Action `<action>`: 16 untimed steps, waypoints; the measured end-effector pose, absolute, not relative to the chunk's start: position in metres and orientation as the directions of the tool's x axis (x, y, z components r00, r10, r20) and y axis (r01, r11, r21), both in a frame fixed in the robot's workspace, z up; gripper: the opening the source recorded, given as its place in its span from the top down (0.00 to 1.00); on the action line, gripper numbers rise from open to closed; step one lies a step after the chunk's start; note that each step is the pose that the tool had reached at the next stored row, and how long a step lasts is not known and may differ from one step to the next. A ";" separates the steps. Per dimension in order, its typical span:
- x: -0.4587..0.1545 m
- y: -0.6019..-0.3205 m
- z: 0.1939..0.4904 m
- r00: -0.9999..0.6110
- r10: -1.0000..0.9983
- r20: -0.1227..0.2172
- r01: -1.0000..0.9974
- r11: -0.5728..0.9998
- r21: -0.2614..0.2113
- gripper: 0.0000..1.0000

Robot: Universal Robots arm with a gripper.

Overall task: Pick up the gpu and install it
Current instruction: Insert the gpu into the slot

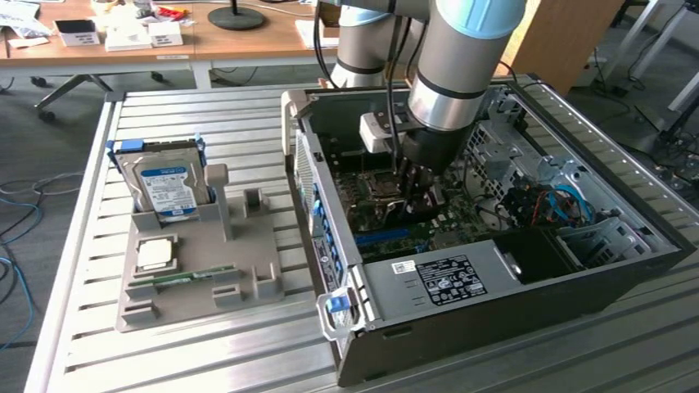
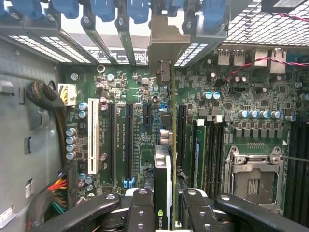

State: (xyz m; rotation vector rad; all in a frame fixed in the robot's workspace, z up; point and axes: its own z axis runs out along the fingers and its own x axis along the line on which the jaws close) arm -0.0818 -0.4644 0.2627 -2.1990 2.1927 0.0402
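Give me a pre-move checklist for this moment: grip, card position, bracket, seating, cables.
1. Grip: the claw is clamped on the gpu, which sits edge-on between the fingers: ok.
2. Position: the gpu is inside the open case, over the motherboard: ok.
3. Bracket: the silver bracket points toward the rear slot openings: ok.
4. Seating: whether the card's edge is in a slot: cannot tell, the card itself hides it.
5. Cables: the cable bundle lies apart from the card: ok.
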 end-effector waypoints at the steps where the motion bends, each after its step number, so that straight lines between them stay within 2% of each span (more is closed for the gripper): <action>1: -0.083 -0.464 0.262 0.003 -0.999 -0.044 -1.000 -0.003 -0.007 0.73; 16: -0.087 -0.462 0.256 0.003 -0.999 -0.044 -1.000 -0.003 -0.007 0.73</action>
